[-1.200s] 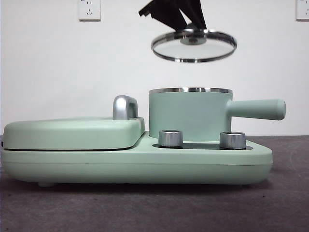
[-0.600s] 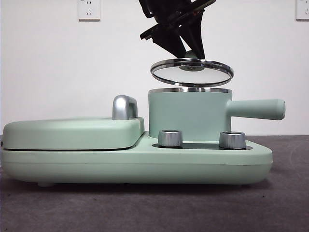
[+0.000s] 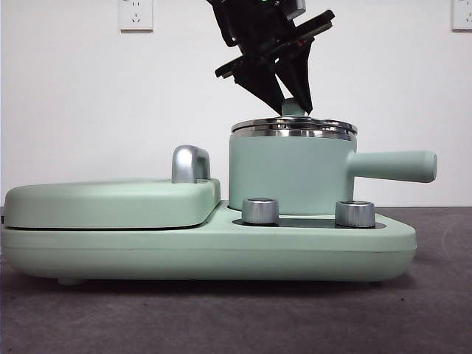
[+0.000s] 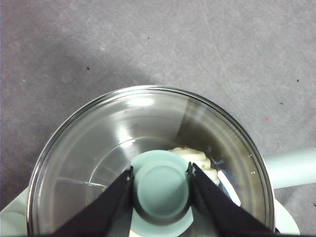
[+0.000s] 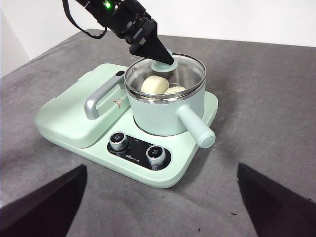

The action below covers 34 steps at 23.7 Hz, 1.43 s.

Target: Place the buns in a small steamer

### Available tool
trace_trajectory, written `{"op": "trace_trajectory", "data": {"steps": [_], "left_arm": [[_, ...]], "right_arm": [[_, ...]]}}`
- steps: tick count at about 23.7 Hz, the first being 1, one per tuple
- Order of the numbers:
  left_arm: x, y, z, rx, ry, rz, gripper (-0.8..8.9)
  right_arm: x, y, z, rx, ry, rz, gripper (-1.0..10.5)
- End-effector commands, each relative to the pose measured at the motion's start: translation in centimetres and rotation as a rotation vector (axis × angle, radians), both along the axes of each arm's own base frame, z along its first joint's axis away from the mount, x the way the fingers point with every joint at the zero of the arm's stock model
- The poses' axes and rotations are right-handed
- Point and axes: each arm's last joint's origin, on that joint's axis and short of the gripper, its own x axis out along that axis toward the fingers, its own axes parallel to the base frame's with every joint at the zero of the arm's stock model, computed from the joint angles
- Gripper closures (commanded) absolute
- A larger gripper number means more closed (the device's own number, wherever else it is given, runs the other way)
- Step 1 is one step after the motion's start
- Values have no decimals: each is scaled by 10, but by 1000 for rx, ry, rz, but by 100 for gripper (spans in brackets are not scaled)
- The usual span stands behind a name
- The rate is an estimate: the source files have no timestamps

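Glass lid (image 3: 293, 127): down from mid-air, now seated on the small steamer (image 3: 287, 173)
Buns (image 5: 160, 86): both inside
My left gripper (image 4: 160, 183): jaws still pinching the knob (image 4: 161, 185)
Next: guess I just let go

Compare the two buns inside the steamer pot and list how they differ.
The smooth bun is a plain rounded shape and shows almost whole through the glass lid; the ridged bun looks rougher and mostly hidden beside it. The smooth bun appears to stand taller. Both are cream-white and sit inside the small steamer.
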Motion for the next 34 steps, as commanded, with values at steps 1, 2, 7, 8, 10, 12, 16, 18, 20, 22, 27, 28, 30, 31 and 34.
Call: {"op": "trace_trajectory", "data": {"steps": [1,2,7,8,10,12,16,18,20,22,27,28,30,31,34], "left_arm": [[1,-10,-2,-20,-13,-10,798],[1,-10,-3,-15,-6,-10,798],[-2,-7,-7,43,29,-32,792],[-3,-7,-8,48,28,-37,778],[-3,-7,-8,52,27,-42,679],[-4,-8,-8,49,25,-45,444],[-9,-4,12,34,54,-7,220],[-20,6,34,60,96,4,220],[-35,20,61,71,141,33,221],[-52,35,87,54,130,38,224],[-105,87,141,-13,63,47,224],[-120,100,148,-23,53,46,224],[-138,116,152,-23,50,45,225],[-148,126,152,-21,51,44,225],[-178,153,145,-7,67,47,229]], "right_arm": [[-1,-1,3,16,-11,2,462],[-1,-1,3,17,-11,2,462],[-1,-1,3,18,-10,1,462],[-1,-1,3,19,-9,1,462],[-1,-1,3,19,-9,1,462],[-1,-1,3,19,-9,1,462],[-1,-1,3,19,-9,2,462],[-1,-1,3,20,-8,8,462],[-1,-1,3,21,-6,13,462],[-1,0,3,26,0,39,462],[-2,1,3,36,9,81,462],[-2,1,3,37,10,87,462],[-2,1,3,37,10,87,462],[-2,1,3,37,11,87,462],[-3,2,2,39,15,100,462]]}}
